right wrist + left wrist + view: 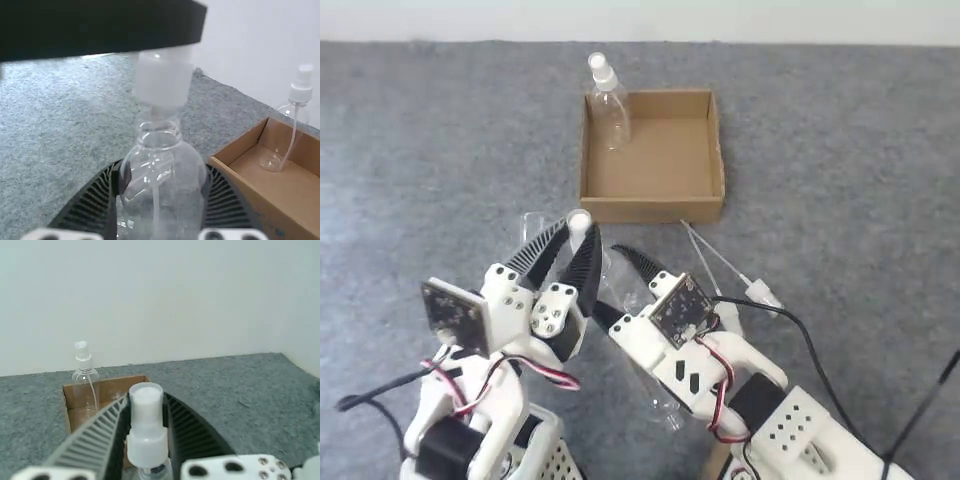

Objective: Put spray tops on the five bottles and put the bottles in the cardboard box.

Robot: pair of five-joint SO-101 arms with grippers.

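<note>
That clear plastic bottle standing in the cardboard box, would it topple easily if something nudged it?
Probably yes. The clear plastic bottle looks empty, so likely light, and it is tall and narrow with a white spray top up high. The brown cardboard box wall beside it may catch it.

Capped bottle upright in cardboard box

A bottle stands in the box's corner.

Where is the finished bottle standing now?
In the high view, the finished bottle stands upright inside the cardboard box, in its far left corner.
</note>
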